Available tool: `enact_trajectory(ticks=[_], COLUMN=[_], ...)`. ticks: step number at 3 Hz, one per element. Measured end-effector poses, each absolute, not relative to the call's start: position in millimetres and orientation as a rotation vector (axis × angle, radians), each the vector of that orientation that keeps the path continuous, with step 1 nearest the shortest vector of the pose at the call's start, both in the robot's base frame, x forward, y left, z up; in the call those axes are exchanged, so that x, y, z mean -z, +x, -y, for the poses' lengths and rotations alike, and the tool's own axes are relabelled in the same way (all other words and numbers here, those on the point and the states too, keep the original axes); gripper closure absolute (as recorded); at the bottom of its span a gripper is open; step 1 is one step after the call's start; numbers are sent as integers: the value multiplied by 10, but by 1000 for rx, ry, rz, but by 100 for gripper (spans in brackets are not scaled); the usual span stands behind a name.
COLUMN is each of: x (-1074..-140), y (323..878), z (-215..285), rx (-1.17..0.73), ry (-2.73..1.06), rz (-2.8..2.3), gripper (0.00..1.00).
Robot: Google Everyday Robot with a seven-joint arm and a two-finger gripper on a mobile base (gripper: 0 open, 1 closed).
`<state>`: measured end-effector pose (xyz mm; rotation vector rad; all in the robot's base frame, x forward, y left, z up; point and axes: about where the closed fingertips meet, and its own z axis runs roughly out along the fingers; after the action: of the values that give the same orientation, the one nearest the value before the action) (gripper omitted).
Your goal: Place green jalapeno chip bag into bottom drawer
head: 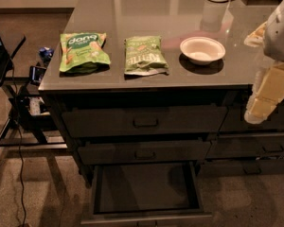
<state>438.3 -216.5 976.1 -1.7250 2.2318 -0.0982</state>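
Hanging beside the counter (pixel 146 13) is our gripper (pixel 267 96); it is open. The chip bag (pixel 144 56) lies on top.

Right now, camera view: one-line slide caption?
Bottom drawer open; green jalapeno chip bag on countertop between dang bag and white bowl; gripper at right edge, away from the bag.

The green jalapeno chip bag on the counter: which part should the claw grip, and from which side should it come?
Probably from above, pinching across its middle. The green jalapeno chip bag lies flat on the counter, apart from the dang bag and the white bowl, so both sides are free. The claw hangs at the right, beside the counter.
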Motion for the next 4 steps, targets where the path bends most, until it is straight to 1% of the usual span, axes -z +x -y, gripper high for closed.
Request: enact_trajectory(ticks=[1, 2, 4], x=[-9764, -9699, -9398], y=[4467, 4723, 5481], z=[2104, 1979, 1502], rx=[102, 80, -10], ry=[-1733, -1756, -1851], rz=[-2217, -2211, -2149], gripper=[0, 0, 0])
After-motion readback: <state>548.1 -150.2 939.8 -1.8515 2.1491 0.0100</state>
